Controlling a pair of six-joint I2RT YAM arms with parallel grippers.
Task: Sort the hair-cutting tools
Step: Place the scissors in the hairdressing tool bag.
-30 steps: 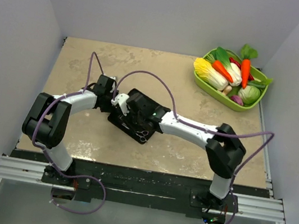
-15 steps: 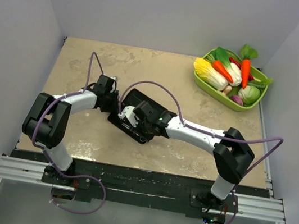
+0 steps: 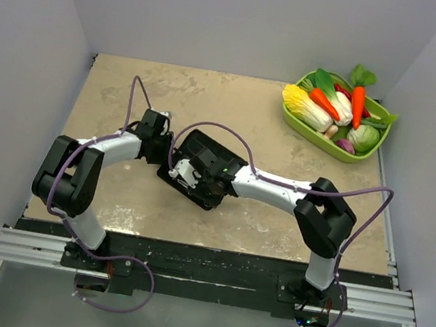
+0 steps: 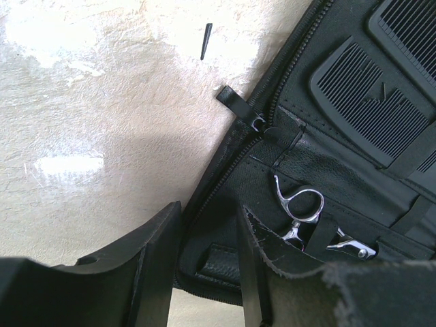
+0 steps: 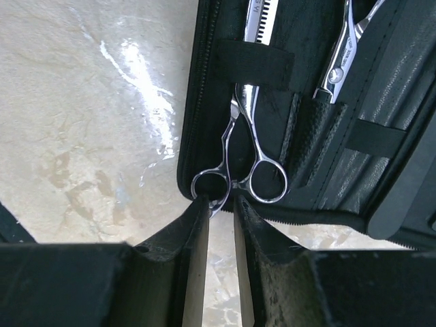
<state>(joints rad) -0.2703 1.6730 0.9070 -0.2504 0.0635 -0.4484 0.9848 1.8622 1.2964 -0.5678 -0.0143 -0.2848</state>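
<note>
Your right gripper [image 5: 219, 204] has slid to the edge of the case [image 5: 320, 170] and has its fingertips at a ring of the strapped scissors [image 5: 245, 129] while the left gripper [image 4: 204, 252] clamps the case, so extraction looks about to begin: draw straight out from the strap [image 5: 255, 65].

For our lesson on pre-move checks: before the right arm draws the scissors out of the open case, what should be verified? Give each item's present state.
1. The case lies open: ok.
2. The left fingers straddle its edge: ok.
3. Ring handle of the scissors sits at the tips of the right fingers: ok.
4. Their hold on that ring is firm: cannot tell.
5. Blades free of the elastic strap: not ok, it crosses them.
6. The second scissors lie apart in another slot: ok.
</note>
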